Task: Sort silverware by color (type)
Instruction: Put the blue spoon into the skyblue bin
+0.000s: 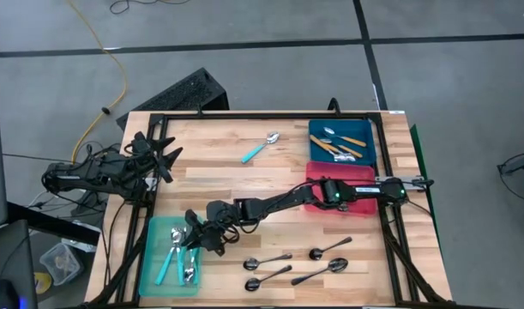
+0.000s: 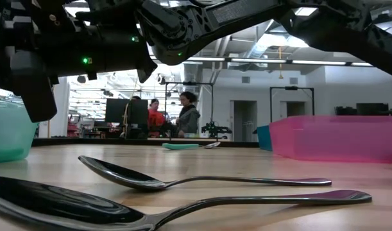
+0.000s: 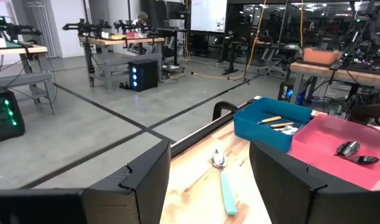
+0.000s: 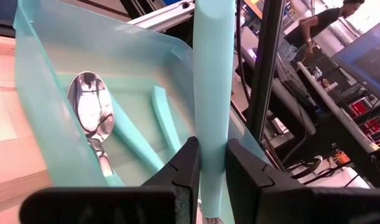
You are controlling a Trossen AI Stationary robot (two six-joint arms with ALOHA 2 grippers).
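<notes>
While my right arm is stretched clear across the table, my right gripper (image 1: 201,238) sits at the teal bin (image 1: 152,273) in the near left corner. The fingers (image 4: 185,167) are pinched tight on the handle of a teal-handled spoon (image 4: 212,81), which stands upright between them in the right wrist view. Beyond it in that view the bin holds another spoon lying bowl-up (image 4: 91,109) plus a loose teal handle (image 4: 165,119).

From above, the bin has a few teal-handled spoons in it already. One more teal spoon (image 1: 261,148) lies by itself on the bare wood near the far edge, just left of the blue bin (image 1: 369,142). That blue bin holds the orange-handled spoons (image 1: 340,143). The pink bin (image 1: 316,171) sits right behind it toward me, touching or nearly so, and my right arm crosses over it. The left wrist view shows a couple of dark spoons (image 3: 354,152) lying in it.

Four all-dark spoons (image 1: 300,261) are scattered on the wood at the near edge, between the teal bin and the table's right side, all apart from one another. Two of them fill the low view up close.

My left gripper (image 1: 163,155) is parked off the table's far left corner, fingers (image 3: 140,186) spread wide with nothing between them, pointing across at the lone teal spoon.

Some people (image 2: 183,115) are standing way back in the room.
</notes>
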